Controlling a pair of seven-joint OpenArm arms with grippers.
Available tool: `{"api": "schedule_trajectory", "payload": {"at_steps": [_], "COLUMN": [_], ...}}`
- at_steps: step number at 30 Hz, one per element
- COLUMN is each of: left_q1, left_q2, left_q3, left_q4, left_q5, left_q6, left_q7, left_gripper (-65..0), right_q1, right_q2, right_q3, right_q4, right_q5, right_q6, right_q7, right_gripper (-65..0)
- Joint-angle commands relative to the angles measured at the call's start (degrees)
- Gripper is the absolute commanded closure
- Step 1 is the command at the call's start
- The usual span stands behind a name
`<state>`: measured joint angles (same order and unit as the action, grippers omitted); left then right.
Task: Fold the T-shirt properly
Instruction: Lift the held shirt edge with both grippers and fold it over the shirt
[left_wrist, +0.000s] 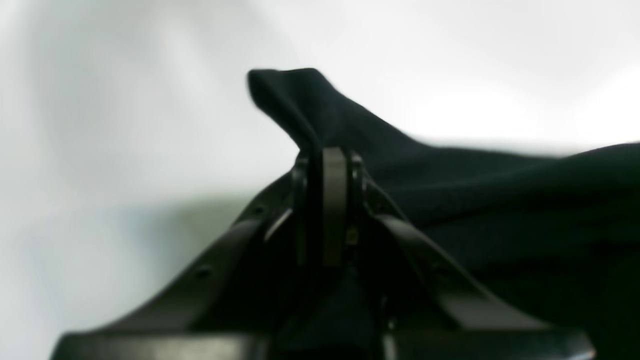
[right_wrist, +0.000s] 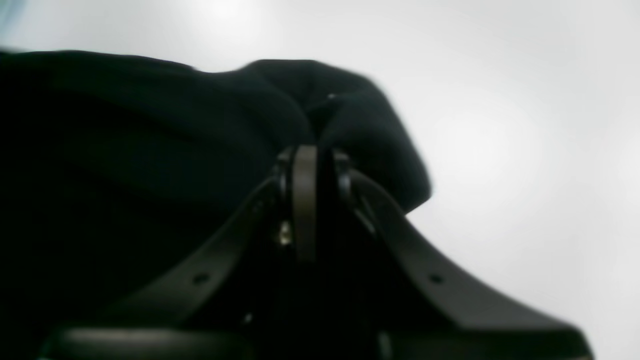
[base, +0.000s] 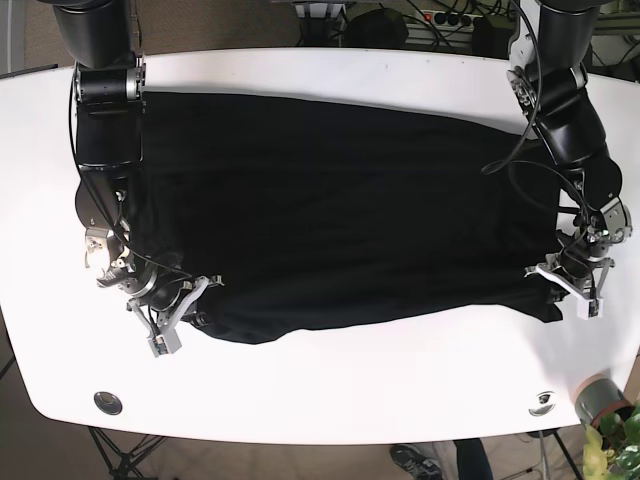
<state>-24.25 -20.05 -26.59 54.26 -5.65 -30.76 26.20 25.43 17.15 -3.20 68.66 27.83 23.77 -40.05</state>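
Observation:
A black T-shirt (base: 340, 210) lies spread across the white table (base: 400, 380). My left gripper (base: 552, 283), on the right of the base view, is shut on the shirt's near right corner; in the left wrist view (left_wrist: 327, 157) the cloth (left_wrist: 320, 110) bunches up past the closed fingertips. My right gripper (base: 203, 303), on the left of the base view, is shut on the shirt's near left corner; in the right wrist view (right_wrist: 312, 155) the fabric (right_wrist: 340, 110) folds over the closed fingertips. Both gripped corners are well above the table.
A round metal grommet (base: 107, 402) sits near the table's front left and another (base: 541, 402) at the front right. A potted plant (base: 605, 415) stands off the front right corner. Cables and dark gear (base: 400, 20) lie behind the far edge.

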Motion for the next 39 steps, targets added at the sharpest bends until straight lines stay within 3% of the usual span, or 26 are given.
{"api": "schedule_trajectory", "payload": {"at_steps": [1, 14, 22, 34, 39], "left_q1": [-0.4, 10.0, 16.8, 26.3, 29.1], "left_q2": [-1.2, -1.4, -1.3, -1.3, -1.6], "left_q3": [-0.2, -2.7, -3.3, -3.3, -3.3], "left_q4": [5.5, 17.5, 22.7, 28.9, 28.6], "left_q5": [-3.3, -10.3, -10.4, -10.4, -10.3], "left_q6": [-0.1, -0.1, -0.2, -0.2, -0.3], "left_q7": [-0.3, 3.4, 5.4, 8.1, 8.1], "left_gripper": [0.0, 0.0, 0.0, 0.0, 0.0], "right_q1": [0.5, -11.2, -20.9, -34.4, -37.4], "right_q2": [0.7, 0.3, 0.0, -4.9, -5.4], "right_q3": [1.0, 12.7, 16.1, 19.2, 19.3], "right_q4": [5.8, 24.8, 32.6, 40.2, 39.8], "right_q5": [0.5, 1.0, 1.0, 0.5, 0.4], "right_q6": [0.27, 0.27, 0.27, 0.27, 0.27], "right_q7": [-1.0, -9.8, -10.0, -10.0, -9.9], "right_gripper": [-2.1, -2.1, -2.1, -2.1, -2.9]}}
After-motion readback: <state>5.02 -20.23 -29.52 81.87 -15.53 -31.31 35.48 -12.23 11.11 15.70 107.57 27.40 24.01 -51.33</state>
